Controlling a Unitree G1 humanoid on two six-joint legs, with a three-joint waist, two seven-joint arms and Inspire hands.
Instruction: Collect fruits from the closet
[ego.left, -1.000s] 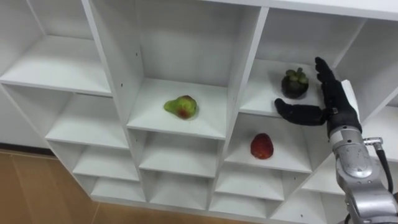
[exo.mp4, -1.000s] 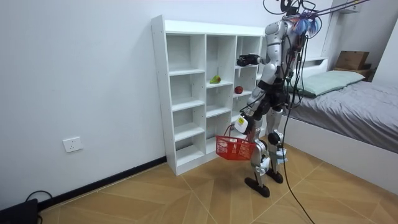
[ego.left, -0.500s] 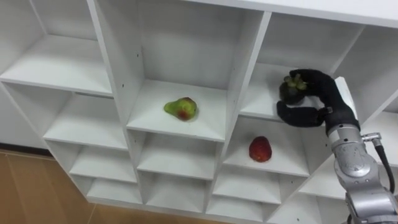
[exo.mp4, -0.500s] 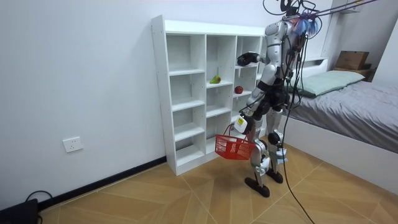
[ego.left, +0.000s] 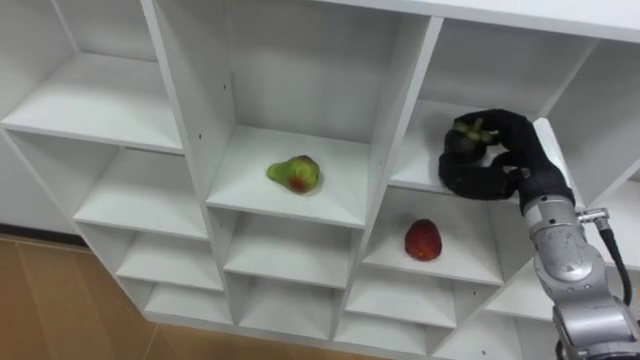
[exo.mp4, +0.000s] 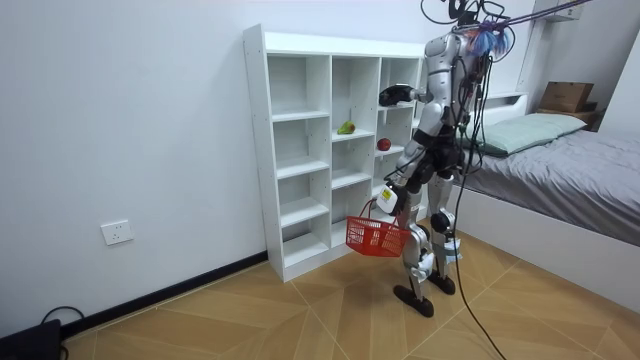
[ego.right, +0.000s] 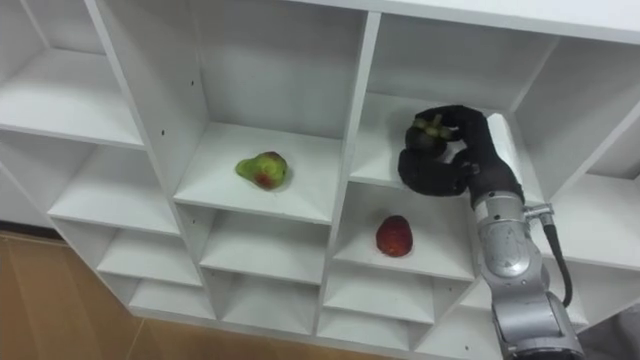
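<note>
One pear (ego.left: 294, 173), one red fruit (ego.left: 423, 240), one mangosteen (ego.left: 470, 129), one basket (exo.mp4: 377, 237)

Right robot hand (ego.right: 478, 146) clasping dark fruit (ego.right: 424, 131), green pear (ego.right: 262, 169), red fruit (ego.right: 395, 235)

The closet (ego.left: 390, 120) is showing smooth, matt white board. The pear (ego.left: 294, 173) and the red fruit (ego.left: 423, 240) are catching a soft sheen, while the mangosteen (ego.left: 472, 131) is looking dull. The right hand (ego.left: 500, 165) is looking matt black. The basket (exo.mp4: 377, 236) is looking like red plastic, the floor (exo.mp4: 300, 320) like satin wood and the bed (exo.mp4: 570, 160) like grey cloth.
</note>
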